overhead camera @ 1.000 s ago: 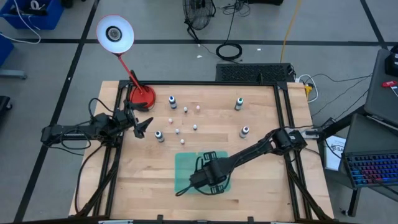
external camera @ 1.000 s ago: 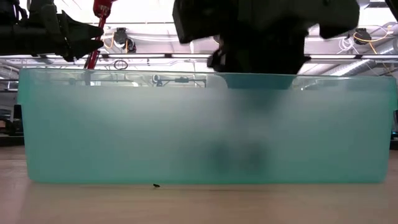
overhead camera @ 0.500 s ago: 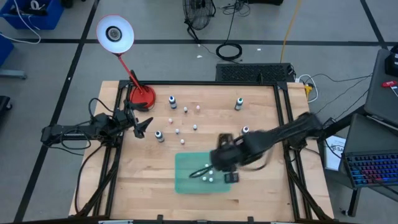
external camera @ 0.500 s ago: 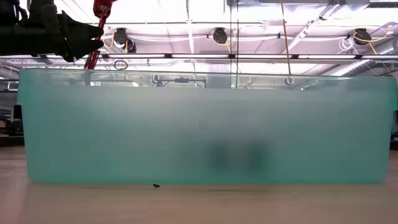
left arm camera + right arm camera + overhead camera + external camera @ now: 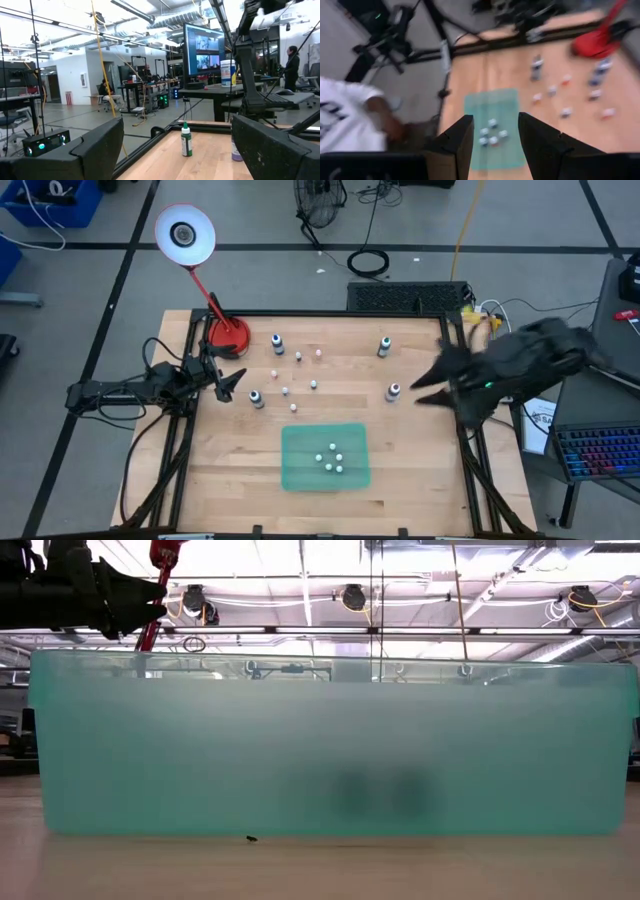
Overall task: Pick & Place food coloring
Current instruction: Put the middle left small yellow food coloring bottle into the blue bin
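A robotics lab or workshop: a wooden bench in a black metal frame stands on a grey floor marked with dark tape lines. Exposed ducts and pipes run under the ceiling, monitors glow on desks, cables coil on the floor, and a person stands among the workstations

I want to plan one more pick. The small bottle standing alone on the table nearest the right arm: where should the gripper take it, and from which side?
Take the bottle by its body just below the dark cap, coming straight down from above. It stands upright with its cap up and nothing close beside it, so the fingers should fit on both sides. The right gripper, open, is nearest.
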{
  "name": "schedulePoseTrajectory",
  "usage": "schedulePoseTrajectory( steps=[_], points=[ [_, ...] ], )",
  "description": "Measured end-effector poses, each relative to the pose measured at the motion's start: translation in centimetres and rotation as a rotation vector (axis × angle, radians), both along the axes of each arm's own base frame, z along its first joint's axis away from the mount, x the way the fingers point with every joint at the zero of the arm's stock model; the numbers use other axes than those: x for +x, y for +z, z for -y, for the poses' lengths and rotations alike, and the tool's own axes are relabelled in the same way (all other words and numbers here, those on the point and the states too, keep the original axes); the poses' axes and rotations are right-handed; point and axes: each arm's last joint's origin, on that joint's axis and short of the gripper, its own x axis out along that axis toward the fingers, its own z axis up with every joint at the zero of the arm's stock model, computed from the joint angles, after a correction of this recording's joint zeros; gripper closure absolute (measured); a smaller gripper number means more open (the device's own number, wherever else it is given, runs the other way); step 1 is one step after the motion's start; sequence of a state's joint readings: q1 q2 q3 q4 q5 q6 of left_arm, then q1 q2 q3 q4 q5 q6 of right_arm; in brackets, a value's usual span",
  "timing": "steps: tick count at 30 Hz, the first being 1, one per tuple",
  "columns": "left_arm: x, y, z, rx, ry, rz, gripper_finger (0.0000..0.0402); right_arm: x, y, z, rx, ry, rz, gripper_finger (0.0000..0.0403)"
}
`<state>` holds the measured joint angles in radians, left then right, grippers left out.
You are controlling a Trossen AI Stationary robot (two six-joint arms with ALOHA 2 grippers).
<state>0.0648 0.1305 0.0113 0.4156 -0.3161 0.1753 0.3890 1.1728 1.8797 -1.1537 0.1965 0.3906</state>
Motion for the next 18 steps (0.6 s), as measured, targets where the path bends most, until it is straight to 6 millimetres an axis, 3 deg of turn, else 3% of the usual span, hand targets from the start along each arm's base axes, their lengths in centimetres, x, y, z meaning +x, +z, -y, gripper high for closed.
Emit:
schedulePoseTrajectory(
  steps=[3, 6, 12, 18],
  points=[
    [0.0, 0.0, 0.0, 0.000, 0.000, 0.000, 0.0036, -1.9, -1.6, 0.9, -0.122, -0.074, 0.057, 0.0261],
    [0.0, 0.0, 0.0, 0.000, 0.000, 0.000, 0.0036, -2.3, -4.7, 1.4, -0.259, -0.222, 0.143, 0.0261],
    [0.0, 0.0, 0.0, 0.000, 0.000, 0.000, 0.0036, -0.2, -13.8, 1.7, -0.540, -0.518, 0.280, 0.0261],
    [0.0, 0.0, 0.0, 0.000, 0.000, 0.000, 0.0036, 1.3, -22.3, 2.2, -0.575, -0.482, 0.491, 0.0261]
  ],
)
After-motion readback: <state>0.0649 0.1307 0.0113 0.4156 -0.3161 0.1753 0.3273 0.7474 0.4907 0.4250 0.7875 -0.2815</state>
